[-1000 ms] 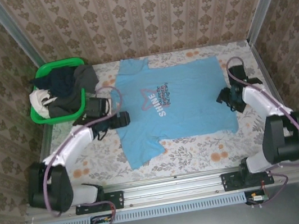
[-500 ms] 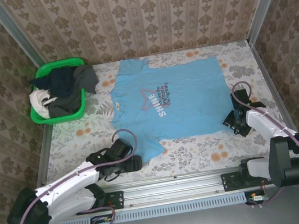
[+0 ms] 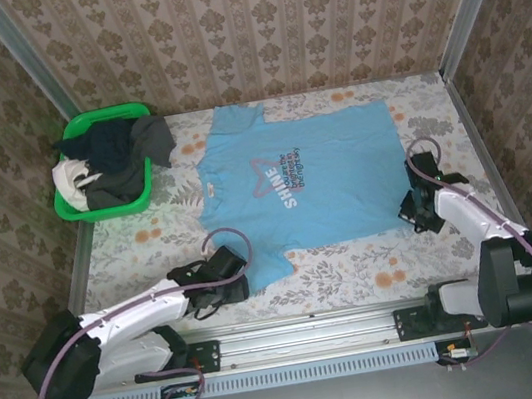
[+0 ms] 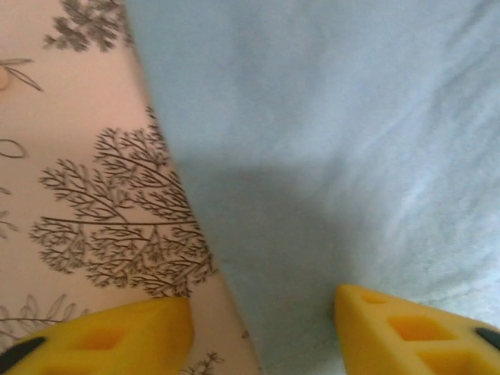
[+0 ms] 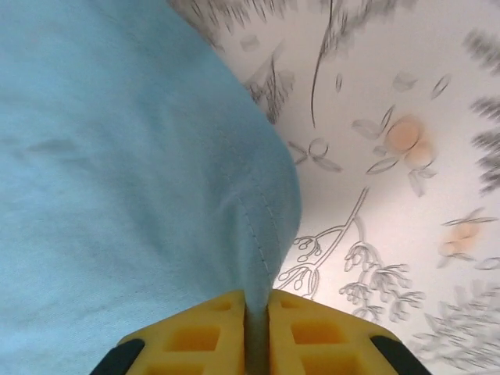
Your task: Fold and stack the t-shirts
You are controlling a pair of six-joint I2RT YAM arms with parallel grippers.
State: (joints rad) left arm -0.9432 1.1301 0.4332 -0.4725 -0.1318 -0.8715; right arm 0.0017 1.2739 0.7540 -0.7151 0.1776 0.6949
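Currently the light blue t-shirt [image 3: 299,184] lies spread flat, print up, on the patterned table [image 3: 358,271], collar toward the left and hem toward the right. More t-shirts [image 3: 112,153], dark and white, sit bunched in the green basket [image 3: 104,212] at the far left. The right gripper [image 5: 256,308] is nearly closed on the near corner of the hem, a thin fold of cloth between its yellow fingers [image 5: 203,332]. The left gripper [image 4: 262,312] is released, jaws spread astride the edge of the near sleeve: one finger over the table, the other over cloth. Handling note: the fabric is judged light, limp and without stiffness; it will sag and drag wherever unsupported. Take hold at hems and sleeve edges, one grip per side, and lift evenly. A shallow bite on the left may miss the cloth.
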